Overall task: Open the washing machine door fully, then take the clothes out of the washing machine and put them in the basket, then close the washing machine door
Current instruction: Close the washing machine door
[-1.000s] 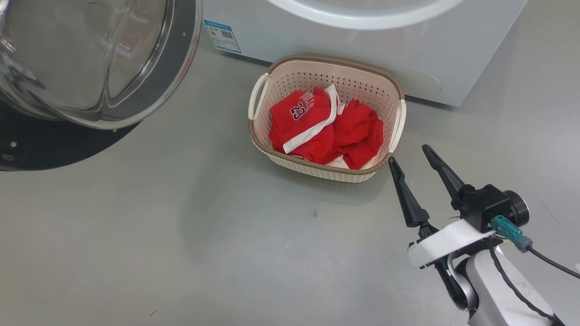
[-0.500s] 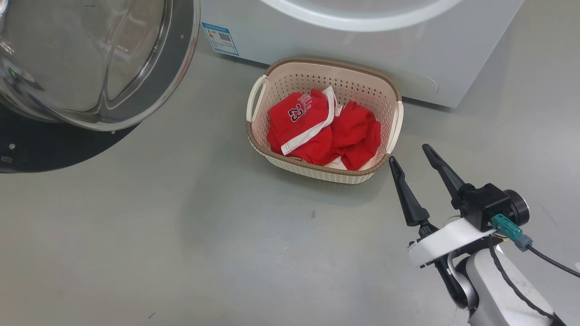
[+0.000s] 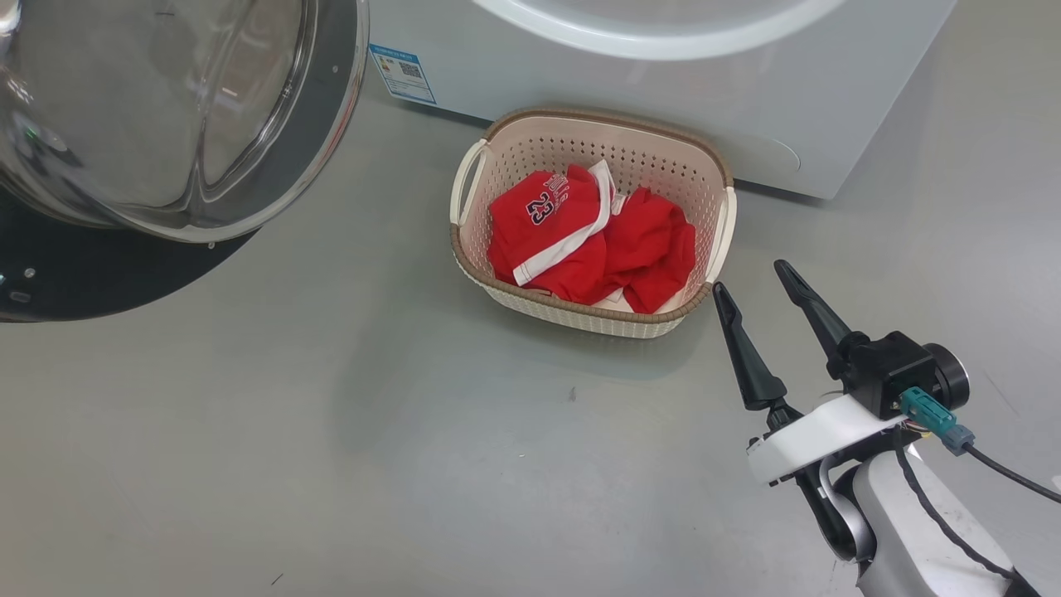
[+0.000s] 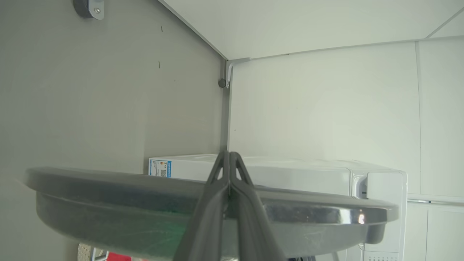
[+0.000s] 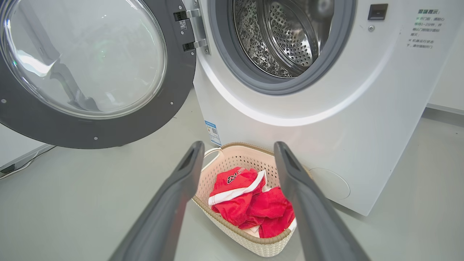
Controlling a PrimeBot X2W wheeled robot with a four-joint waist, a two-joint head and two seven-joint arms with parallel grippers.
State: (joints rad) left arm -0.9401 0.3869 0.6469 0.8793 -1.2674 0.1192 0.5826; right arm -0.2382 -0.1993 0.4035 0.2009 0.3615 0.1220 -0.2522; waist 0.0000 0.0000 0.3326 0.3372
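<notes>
Little has moved since the earlier frames: the head view has drifted slightly, so that the clothes (image 3: 593,245) and all around them sit a touch lower and further left in it. That is a shift of the camera and not of the things. The right gripper (image 3: 748,276) has edged a little upward in that view. Red with white trim and a black number 23, the clothes lie heaped inside the basket (image 3: 580,322), none draped over its brown rim. The basket stands on the floor (image 3: 331,431) just before the washing machine (image 3: 663,99), below its opening. Seen from the right wrist view, the drum (image 5: 282,36) shows bare perforated steel, with no red cloth in the visible part. To the left of the opening the washing machine door (image 3: 166,124) hangs swung wide. Just beside the basket's near right corner hovers the right gripper, jaws spread and empty. Across the door's edge lies the left gripper (image 4: 229,156), jaws clenched on nothing; contact with the door cannot be confirmed. Judgement: steps 1 and 2 appear complete; only closing the door remains, and the left arm seems placed to push it.
</notes>
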